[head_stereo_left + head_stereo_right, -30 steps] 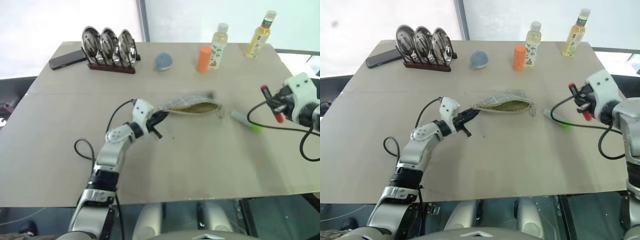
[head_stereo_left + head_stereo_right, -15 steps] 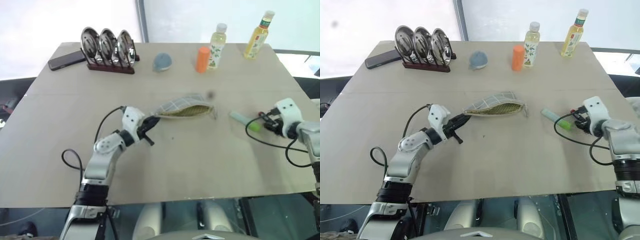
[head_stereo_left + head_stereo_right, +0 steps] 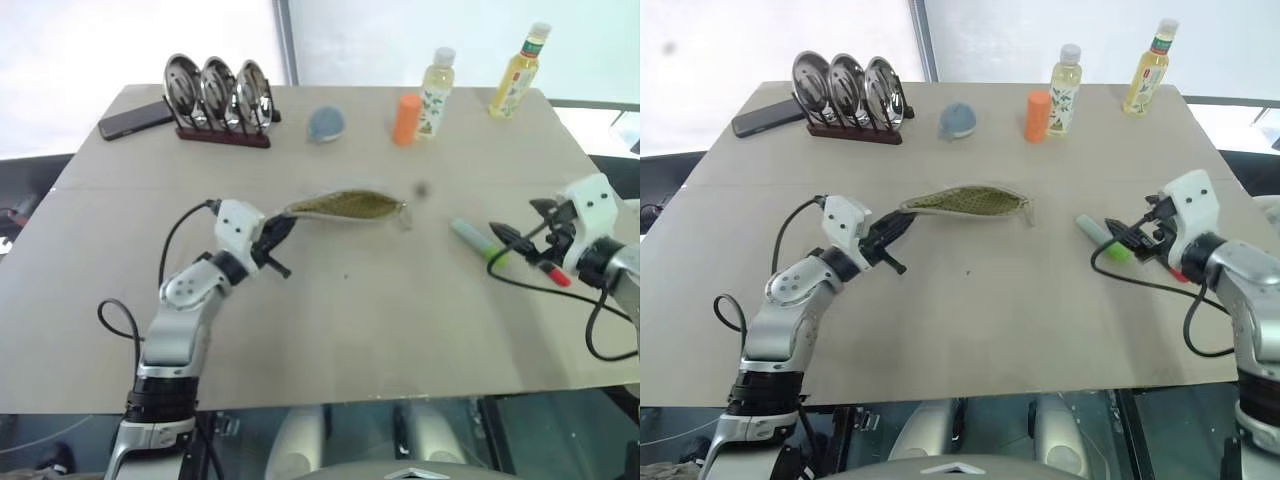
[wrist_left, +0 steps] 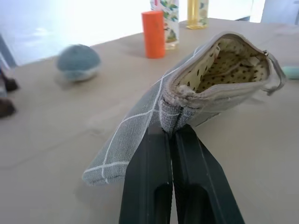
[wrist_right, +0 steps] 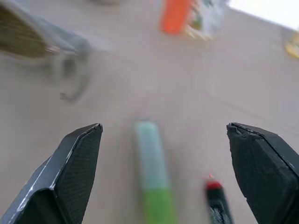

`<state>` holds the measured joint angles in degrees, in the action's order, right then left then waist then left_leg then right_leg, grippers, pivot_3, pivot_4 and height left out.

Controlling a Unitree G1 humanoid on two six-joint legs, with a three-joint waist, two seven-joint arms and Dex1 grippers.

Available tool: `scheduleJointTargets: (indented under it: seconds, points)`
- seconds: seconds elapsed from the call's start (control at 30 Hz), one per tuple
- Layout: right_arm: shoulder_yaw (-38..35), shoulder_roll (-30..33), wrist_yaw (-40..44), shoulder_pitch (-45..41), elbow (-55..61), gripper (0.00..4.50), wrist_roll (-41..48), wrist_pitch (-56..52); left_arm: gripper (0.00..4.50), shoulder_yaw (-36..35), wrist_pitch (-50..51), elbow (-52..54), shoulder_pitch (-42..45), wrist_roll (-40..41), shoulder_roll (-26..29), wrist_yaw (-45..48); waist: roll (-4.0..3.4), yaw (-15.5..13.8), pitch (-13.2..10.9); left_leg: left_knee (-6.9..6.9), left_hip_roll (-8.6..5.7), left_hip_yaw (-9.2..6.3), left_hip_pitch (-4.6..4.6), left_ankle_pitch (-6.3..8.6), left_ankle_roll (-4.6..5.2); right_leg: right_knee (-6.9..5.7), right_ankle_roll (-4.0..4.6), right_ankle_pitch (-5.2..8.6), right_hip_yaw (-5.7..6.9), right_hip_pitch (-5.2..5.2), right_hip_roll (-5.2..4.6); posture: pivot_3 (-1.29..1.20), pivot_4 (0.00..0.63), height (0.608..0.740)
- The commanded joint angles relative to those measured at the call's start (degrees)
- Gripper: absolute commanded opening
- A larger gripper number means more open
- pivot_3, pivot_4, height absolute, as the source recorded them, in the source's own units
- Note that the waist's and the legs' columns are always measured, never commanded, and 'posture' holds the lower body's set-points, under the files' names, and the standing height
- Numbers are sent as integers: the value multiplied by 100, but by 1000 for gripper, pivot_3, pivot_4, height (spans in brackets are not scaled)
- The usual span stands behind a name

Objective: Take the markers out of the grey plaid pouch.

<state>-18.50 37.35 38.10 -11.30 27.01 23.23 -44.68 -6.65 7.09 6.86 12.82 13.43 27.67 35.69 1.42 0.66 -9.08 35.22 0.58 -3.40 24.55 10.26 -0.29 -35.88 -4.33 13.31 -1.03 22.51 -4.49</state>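
On the tan table [image 3: 330, 330], seen from the left eye, the left gripper [image 3: 281, 233] clamps the near end of the grey plaid pouch [image 3: 345, 205], jaws pressed shut on the fabric. A second ago the pouch lay further toward three o'clock; it has since been drawn toward nine o'clock with the arm. At three o'clock the right gripper [image 3: 520, 240] stands with its jaws wide and nothing between them. A second ago it held the black-and-red marker [image 3: 553, 272] up off the table; that marker now lies on the tabletop just beside the gripper, at its five o'clock. The teal highlighter [image 3: 474, 241] lies at the gripper's nine o'clock, green cap toward the robot, slightly further toward nine o'clock than before.

From the right eye, the same layout holds: the orange cylinder [image 3: 1038, 115], two bottles [image 3: 1065, 88], the blue-grey lump [image 3: 958, 120], the rack of steel discs [image 3: 848, 96] and a dark phone [image 3: 765, 117] along the far edge, all unmoved.

Along the left wrist, both black fingers [image 4: 149, 182] meet on the pouch's corner seam; its mouth gapes, showing dotted yellowish lining with no pen visible inside.

Along the right wrist, the fingers [image 5: 74, 172] stand far apart, with the highlighter and the red-tipped marker lying on the table between them, well apart from the pouch.
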Motion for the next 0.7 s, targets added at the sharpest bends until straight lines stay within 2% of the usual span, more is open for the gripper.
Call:
scheduleJointTargets:
  seconds: [0.03,0.23,0.4,0.53,0.63,0.7]
  points:
    - [-84,-106,176,454,833,4328,482,118,0,-462,-479,237,-288,-49,329,83,0,0,1,0,1,0,-1,0,0,0,1,0,0,0,0,0,150,740]
    - [363,-330,162,1235,1419,4328,725,357,0,-1142,-1070,-492,-905,-132,1079,334,2,2,1,-5,4,4,-1,1,-1,2,24,13,-3,6,-1,0,150,740]
    - [770,-302,130,1305,1106,4328,435,732,0,-940,-1182,-1108,-734,-89,1280,660,9,-32,6,0,5,13,-6,1,-2,1,7,24,4,1,-12,0,150,740]
    - [932,-289,183,1262,880,4459,374,943,1306,-759,-838,-1115,-502,37,1192,762,15,-66,10,2,2,26,-2,1,-3,1,26,13,3,2,-26,0,150,740]
    - [938,-234,241,1391,835,4459,339,1094,2610,-891,-345,-767,-579,512,1110,868,14,-59,9,2,4,27,0,0,-1,1,25,12,3,1,-21,0,150,740]
    - [901,-183,311,1591,847,4459,328,1207,2610,-1048,169,-270,-905,1144,1089,1097,15,-22,10,-3,7,25,6,0,0,1,17,8,4,4,-16,0,150,740]
